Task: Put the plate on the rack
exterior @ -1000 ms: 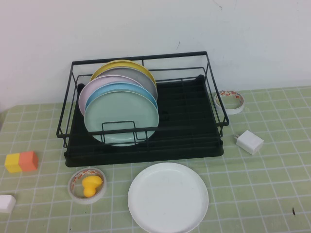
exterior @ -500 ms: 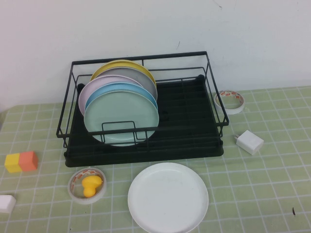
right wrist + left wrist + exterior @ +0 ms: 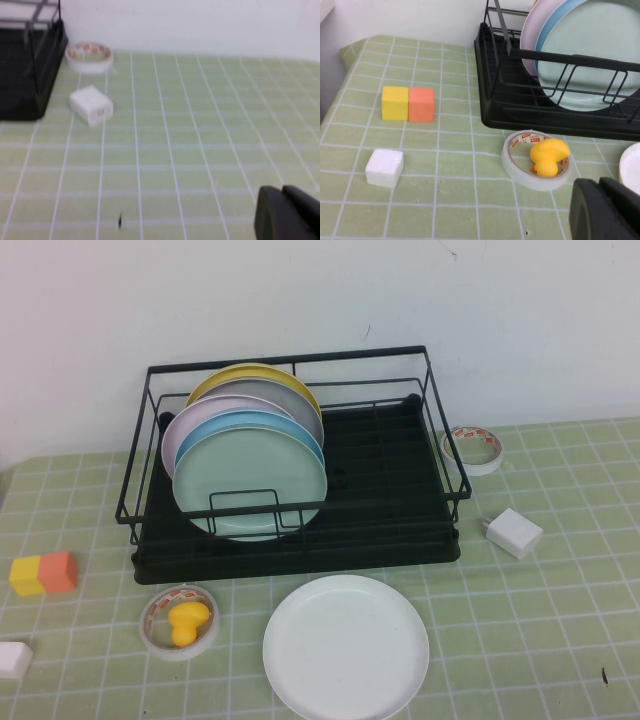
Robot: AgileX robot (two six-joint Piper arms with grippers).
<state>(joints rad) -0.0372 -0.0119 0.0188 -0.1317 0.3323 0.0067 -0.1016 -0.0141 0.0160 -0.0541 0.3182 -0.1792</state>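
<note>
Nothing is changing from the two earlier high views, so the task is not yet started: the plate [image 3: 346,648] is still lying flat on the table [image 3: 540,620], just in front of the rack [image 3: 300,455]. The left claw [image 3: 606,207] and right claw [image 3: 287,212] are showing only as dark parts low over the table, and both are shut. The mint-green plate [image 3: 250,482] is standing foremost in the rack's left half, while a tape roll [image 3: 178,620] holding a yellow duck [image 3: 188,621] is lying near the plate.
</note>
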